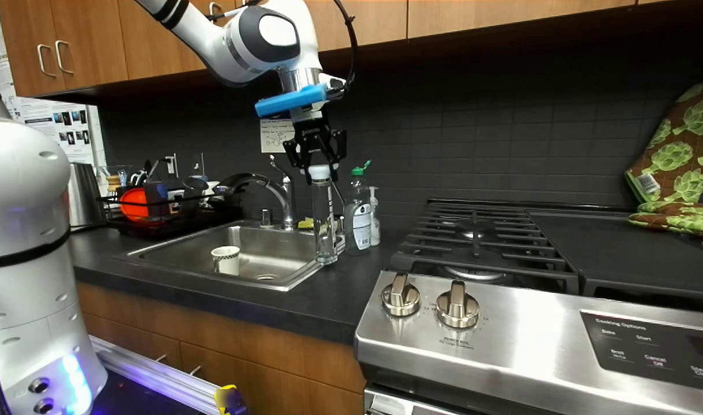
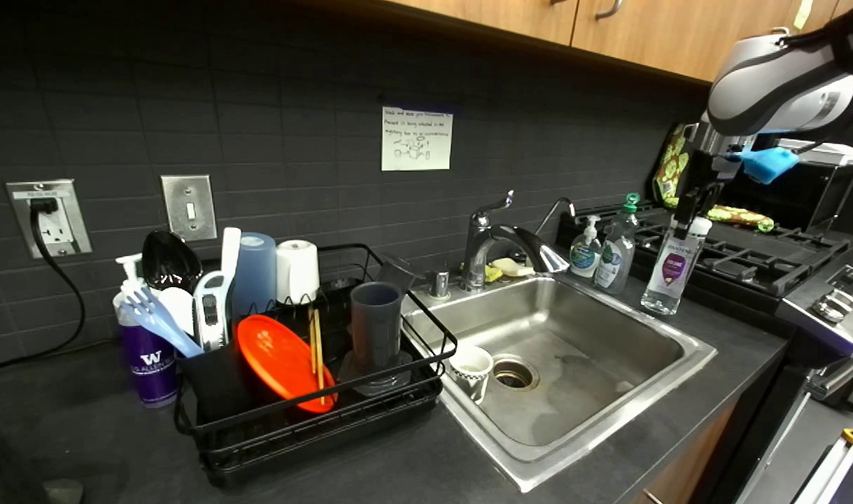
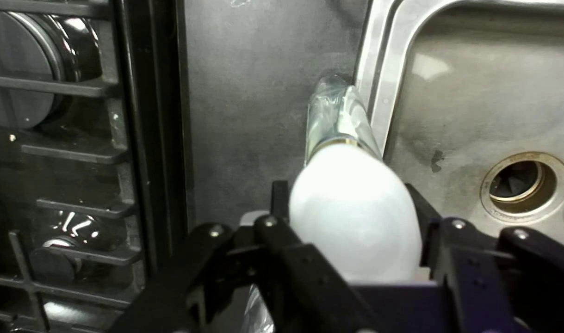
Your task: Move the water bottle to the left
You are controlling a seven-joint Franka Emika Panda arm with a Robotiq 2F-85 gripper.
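Black fingers (image 3: 280, 199) stand nearest the wrist camera, one on each side of a white cap (image 3: 356, 217). They belong to the gripper (image 1: 321, 171), which looks clenched on the top of the bottle (image 2: 670, 273). That bottle is on or just above the counter (image 1: 346, 297), between the sink (image 3: 387, 78) and the counter's edge by the stove (image 1: 524, 331), nearer the front edge than the soap (image 1: 359, 225). It looks tilted in an exterior view; whether its base touches down, I cannot tell.

Should "left" mean toward the sink, as both exterior views show it, the likely trouble is the sink's rim: carried too low, the base may catch there, and a hold this high could let the body swing or twist out. The cap could also slip under a quick move. Released over the sink, the bottle may topple toward the cup (image 1: 226, 260); the faucet (image 2: 476, 255), at the sink's back edge, may obstruct it. Swinging toward the counter's back edge risks knocking the soap.
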